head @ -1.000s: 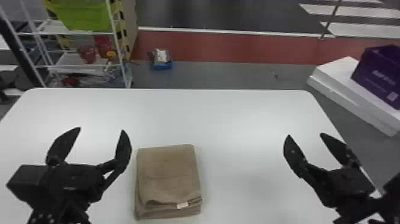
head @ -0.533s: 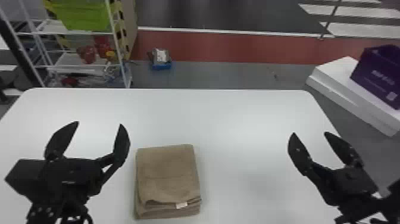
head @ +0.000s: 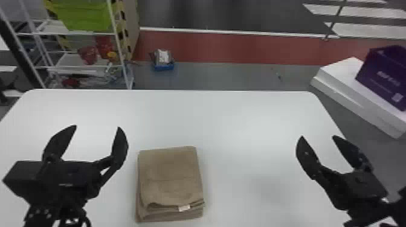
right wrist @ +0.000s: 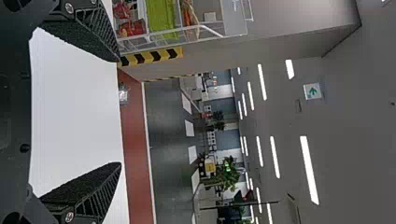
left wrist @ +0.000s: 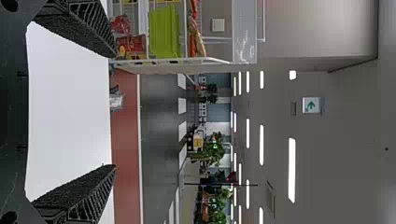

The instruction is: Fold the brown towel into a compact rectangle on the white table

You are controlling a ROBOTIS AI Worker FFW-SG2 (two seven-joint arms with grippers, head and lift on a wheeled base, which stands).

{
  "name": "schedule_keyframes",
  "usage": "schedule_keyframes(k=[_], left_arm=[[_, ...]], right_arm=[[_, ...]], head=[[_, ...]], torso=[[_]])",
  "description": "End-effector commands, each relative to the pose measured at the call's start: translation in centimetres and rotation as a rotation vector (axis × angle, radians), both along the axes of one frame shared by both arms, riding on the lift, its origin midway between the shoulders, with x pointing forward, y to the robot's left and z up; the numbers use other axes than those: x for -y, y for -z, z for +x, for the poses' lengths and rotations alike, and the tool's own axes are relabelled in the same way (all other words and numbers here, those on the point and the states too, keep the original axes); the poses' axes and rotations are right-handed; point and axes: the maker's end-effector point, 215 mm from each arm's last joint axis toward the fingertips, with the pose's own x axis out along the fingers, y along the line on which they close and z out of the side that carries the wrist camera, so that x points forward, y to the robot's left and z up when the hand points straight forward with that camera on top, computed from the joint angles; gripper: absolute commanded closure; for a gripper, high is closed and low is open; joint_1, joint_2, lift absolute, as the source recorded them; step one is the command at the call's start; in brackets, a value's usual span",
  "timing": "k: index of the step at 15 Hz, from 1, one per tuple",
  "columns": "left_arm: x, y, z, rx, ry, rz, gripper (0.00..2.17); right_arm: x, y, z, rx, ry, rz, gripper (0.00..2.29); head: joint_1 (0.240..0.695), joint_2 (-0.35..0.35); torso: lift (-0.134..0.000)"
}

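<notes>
The brown towel (head: 170, 178) lies folded in a layered rectangle on the white table (head: 241, 120), its stacked edges and a small white tag facing the robot. Left of the towel, my left gripper (head: 97, 126) is open above the table, holding nothing. Well to the towel's right, my right gripper (head: 317, 136) is open over the table's right part, also with nothing between its fingers. In the left wrist view, the left gripper (left wrist: 115, 111) has its fingers spread wide; in the right wrist view, the right gripper (right wrist: 120, 112) is spread likewise.
Beyond the table's far left edge stands a white shelf rack (head: 75, 68) with a green bin (head: 84, 15). A small blue item (head: 163, 65) is on the floor behind. A purple box (head: 383, 77) rests on white boards (head: 359, 90) at the right.
Both grippers have shifted slightly: the left a little up in the head view, the right a little to the right. The towel has not moved.
</notes>
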Motion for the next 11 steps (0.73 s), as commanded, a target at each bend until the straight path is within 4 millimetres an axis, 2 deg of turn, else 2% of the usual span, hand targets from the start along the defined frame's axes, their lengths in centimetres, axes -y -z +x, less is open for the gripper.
schedule_keyframes(k=[1, 4, 11], left_arm=[[0.08, 0.10, 0.01, -0.004, 0.000, -0.003, 0.05], [0.40, 0.81, 0.00, -0.021, 0.005, -0.001, 0.05], [0.56, 0.94, -0.16, -0.030, 0.007, 0.002, 0.05]], right_arm=[[0.06, 0.03, -0.08, 0.002, -0.001, 0.010, 0.10], [0.23, -0.06, -0.23, 0.010, -0.011, 0.034, 0.10], [0.79, 0.10, -0.34, -0.010, 0.017, 0.027, 0.11]], head=[[0.695, -0.079], [0.695, -0.080], [0.695, -0.098]], torso=[[-0.124], [-0.124], [-0.124]])
